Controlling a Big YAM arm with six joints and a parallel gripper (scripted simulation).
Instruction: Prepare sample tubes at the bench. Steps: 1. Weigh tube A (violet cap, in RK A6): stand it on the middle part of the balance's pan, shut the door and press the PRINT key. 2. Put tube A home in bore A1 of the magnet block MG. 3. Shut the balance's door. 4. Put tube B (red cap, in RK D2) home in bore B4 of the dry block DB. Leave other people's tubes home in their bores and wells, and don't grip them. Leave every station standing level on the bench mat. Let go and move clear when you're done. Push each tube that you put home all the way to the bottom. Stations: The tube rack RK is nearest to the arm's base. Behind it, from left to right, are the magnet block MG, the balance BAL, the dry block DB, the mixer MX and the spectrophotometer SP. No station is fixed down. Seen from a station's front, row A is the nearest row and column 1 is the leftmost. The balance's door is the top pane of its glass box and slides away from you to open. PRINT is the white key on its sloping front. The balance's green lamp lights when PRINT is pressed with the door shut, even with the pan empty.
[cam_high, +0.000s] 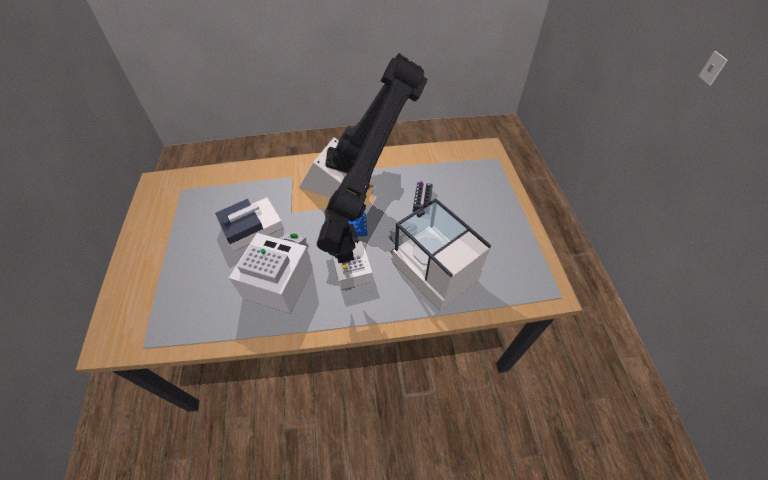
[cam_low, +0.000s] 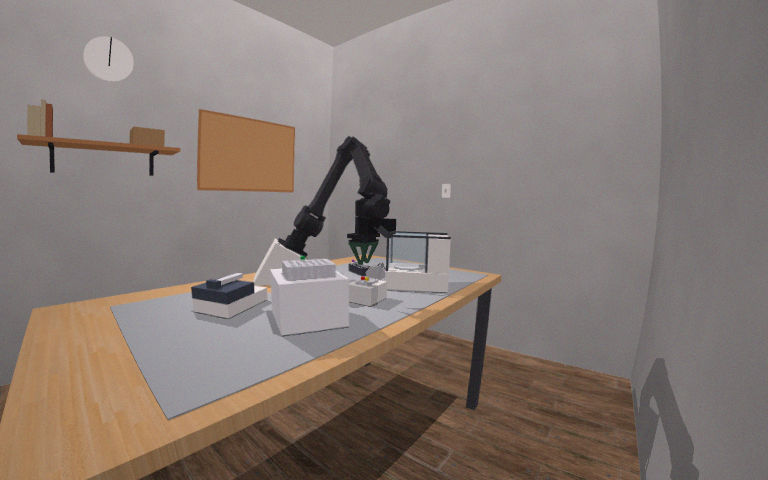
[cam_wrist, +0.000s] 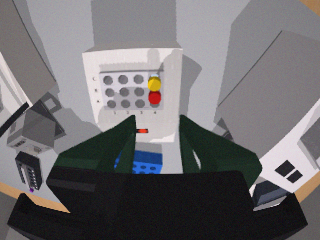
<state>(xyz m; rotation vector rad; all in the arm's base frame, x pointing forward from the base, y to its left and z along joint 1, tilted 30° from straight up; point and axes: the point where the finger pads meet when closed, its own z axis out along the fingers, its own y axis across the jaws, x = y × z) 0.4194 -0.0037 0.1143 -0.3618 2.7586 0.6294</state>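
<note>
My gripper (cam_low: 362, 262) (cam_wrist: 157, 121) is part open with nothing between its fingers, above the arm side of the dry block (cam_high: 353, 278) (cam_low: 367, 294) (cam_wrist: 170, 120). Tube B's red cap (cam_low: 363, 278) (cam_wrist: 154, 97) stands upright in column 4, apparently bore B4, beside a yellow cap (cam_high: 344, 266) (cam_wrist: 154, 84) in row A. Tube A's violet cap (cam_high: 420, 182) (cam_wrist: 31, 190) shows at the arm-side end of the dark magnet block (cam_high: 428, 191) (cam_wrist: 29, 167); its depth cannot be told. The balance (cam_high: 467, 266) (cam_low: 419, 281) has its top pane seemingly shut over the pan. Its lamp cannot be made out.
The blue tube rack (cam_high: 359, 226) (cam_wrist: 151, 157) is behind the fingers, partly hidden. A tall white station (cam_high: 283, 288) (cam_low: 314, 305) with a grid of wells and a navy-and-white station (cam_high: 240, 223) (cam_low: 223, 293) stand on the other side of the dry block from the balance.
</note>
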